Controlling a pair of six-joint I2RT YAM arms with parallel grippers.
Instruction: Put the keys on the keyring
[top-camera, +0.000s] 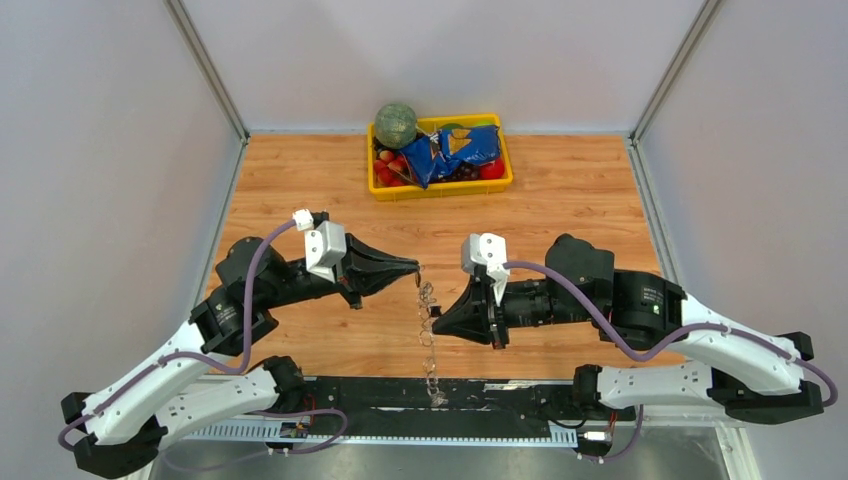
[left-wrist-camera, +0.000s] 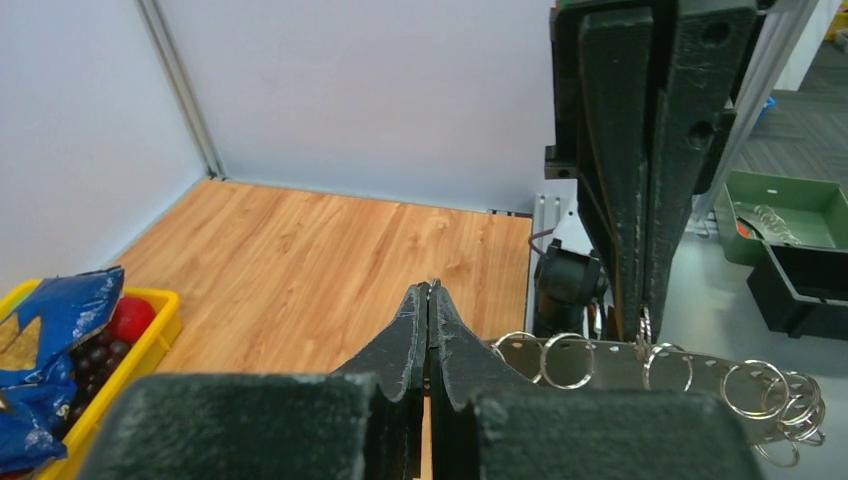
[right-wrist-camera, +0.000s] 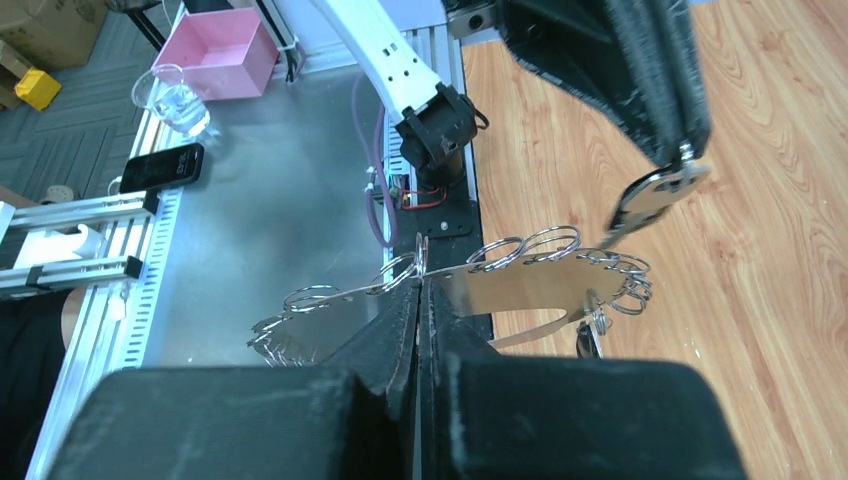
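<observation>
The keyring (top-camera: 428, 330) is a flat silver strip fringed with several small rings, hanging in the air between my two grippers above the table's near edge. My left gripper (top-camera: 414, 266) is shut on a small metal key, shown in the right wrist view as black fingers (right-wrist-camera: 670, 90) clamping the key. My right gripper (right-wrist-camera: 421, 272) is shut on a ring at the strip's top edge, mid-length. From the left wrist, my left gripper (left-wrist-camera: 430, 290) is shut, and the keyring (left-wrist-camera: 620, 365) runs off to the right. A small black piece (right-wrist-camera: 586, 342) hangs under the strip; I cannot tell whether it is one of the keys.
A yellow tray (top-camera: 440, 190) at the back holds a green ball (top-camera: 396, 125), a blue bag (top-camera: 455, 150) and red fruit. The black base rail (top-camera: 330, 392) runs along the near edge. Off the table are a pink box (right-wrist-camera: 230, 55), a glass (right-wrist-camera: 175, 95) and a phone (right-wrist-camera: 160, 165).
</observation>
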